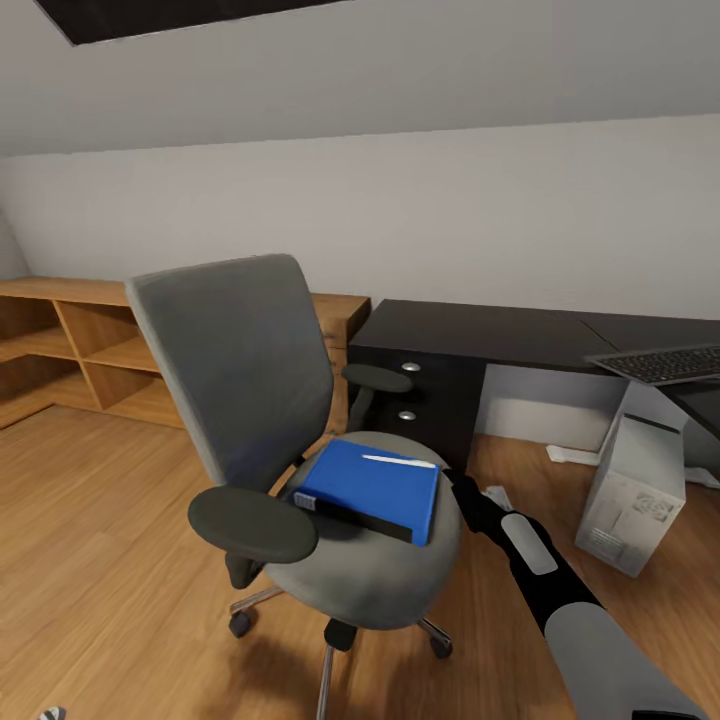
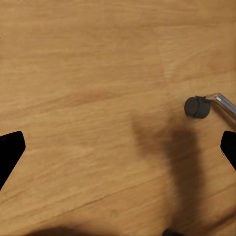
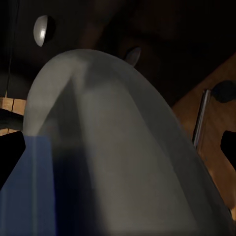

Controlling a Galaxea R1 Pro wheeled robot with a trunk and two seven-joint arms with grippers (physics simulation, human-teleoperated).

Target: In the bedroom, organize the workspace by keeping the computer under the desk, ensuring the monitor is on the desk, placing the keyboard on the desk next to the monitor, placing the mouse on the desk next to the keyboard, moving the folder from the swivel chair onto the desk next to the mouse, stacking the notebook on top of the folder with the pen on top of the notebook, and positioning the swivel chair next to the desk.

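Your left gripper (image 2: 118, 147) hangs over bare wood floor (image 2: 88, 73), its jaws spread wide with nothing between them; one chair castor (image 2: 197, 107) on its chrome leg sits beyond the gap, off toward one fingertip.

In the head view the wooden shelf (image 1: 70, 345) runs along the grey wall at far left. Next comes the swivel chair (image 1: 240, 390), its grey back turned partly toward you, dark armrests out to either side. On its seat lies the blue folder (image 1: 375, 485), with the white pen (image 1: 398, 461) resting on top near its far edge and a dark flat book's edge (image 1: 350, 515) showing along the folder's near side.

Your right arm (image 1: 530, 560) reaches in from the lower right toward the seat's edge beside the folder. In the right wrist view, your right gripper (image 3: 118, 147) has the seat's grey rim close in front of its widely parted jaws, a strip of blue beside one fingertip (image 3: 11, 152); whether either tip touches anything, you cannot tell.

Behind the chair stands the black desk (image 1: 480, 335). The keyboard (image 1: 665, 363) lies on its top at far right, and the pale computer (image 1: 635, 495) stands on the floor below it.
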